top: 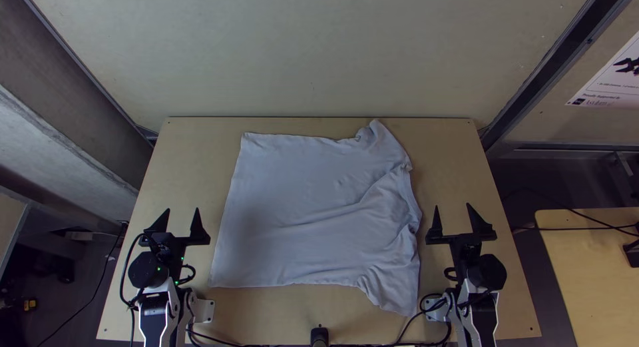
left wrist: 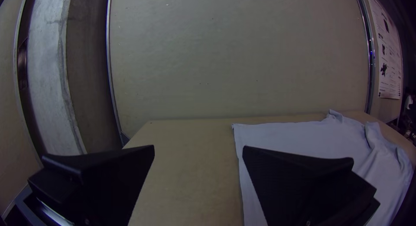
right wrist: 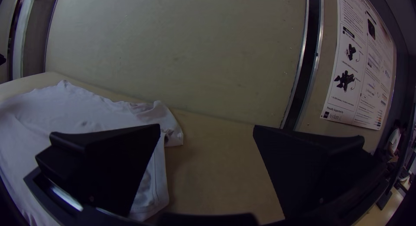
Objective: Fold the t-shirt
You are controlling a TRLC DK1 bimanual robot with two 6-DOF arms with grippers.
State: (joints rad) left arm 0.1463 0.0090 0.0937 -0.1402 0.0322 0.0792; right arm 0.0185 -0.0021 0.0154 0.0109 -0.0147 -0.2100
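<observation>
Top view: The T-shirt [top: 299, 214] lies spread on the table [top: 190, 147], with its hem [top: 231, 207] toward the left arm and its far sleeve [top: 385, 142] and near sleeve [top: 397, 295] at the opposite side. The left gripper [top: 182, 209] and right gripper [top: 452, 205] stand at either side, fingers spread and holding nothing. Creases cross the sleeve side; folding without smoothing may trap them and skew the layers. The near sleeve lies just beside a black cable [top: 417, 314]; a drag toward the near edge could snag it.

Left wrist view: Fingers wide apart. The hem lies flat; closing too high may miss it, too low may press the tips into the wood.

Right wrist view: Fingers wide apart. The far sleeve is rumpled; a grip there may catch one layer and twist the fold
</observation>
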